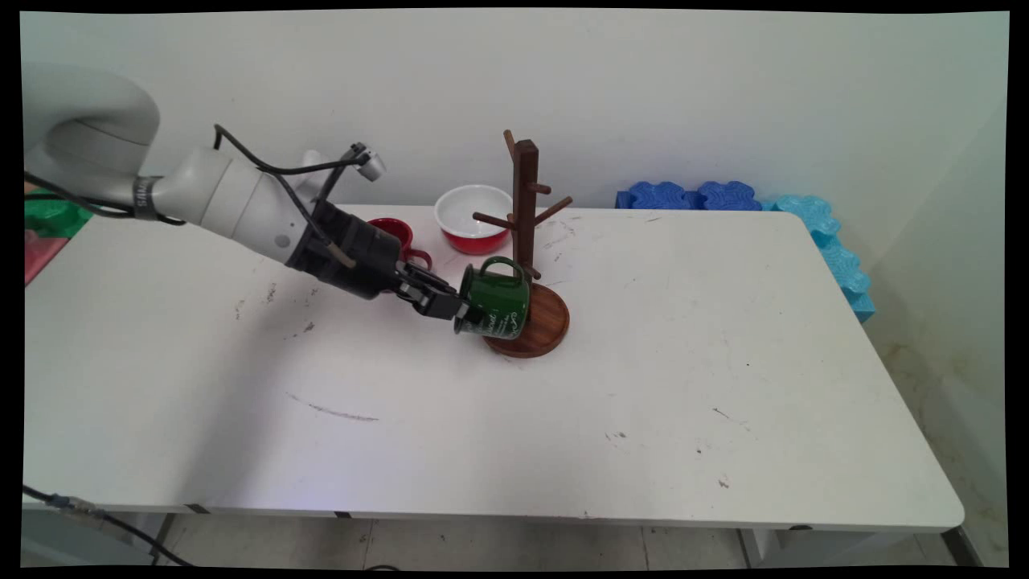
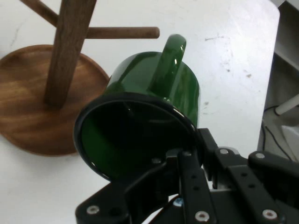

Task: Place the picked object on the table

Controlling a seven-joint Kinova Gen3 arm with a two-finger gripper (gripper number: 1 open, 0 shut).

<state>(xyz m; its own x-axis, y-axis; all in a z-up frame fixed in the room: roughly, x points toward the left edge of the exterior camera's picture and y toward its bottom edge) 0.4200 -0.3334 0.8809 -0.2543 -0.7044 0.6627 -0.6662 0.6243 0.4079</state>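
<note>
The gripper (image 1: 457, 312) has its fingers clamped on the rim of the green mug (image 1: 498, 299), tipped sideways right beside the wooden mug tree (image 1: 526, 241), over its round base. Handle's up near the lowest peg, so keeping it level there probably matters.

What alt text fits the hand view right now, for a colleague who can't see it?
The pincer grips a green mug by its rim, the mug's mouth facing the camera and its handle on the upper side. Just beyond it stands a wooden mug tree on a round base, one peg above the handle, on a white table.
</note>
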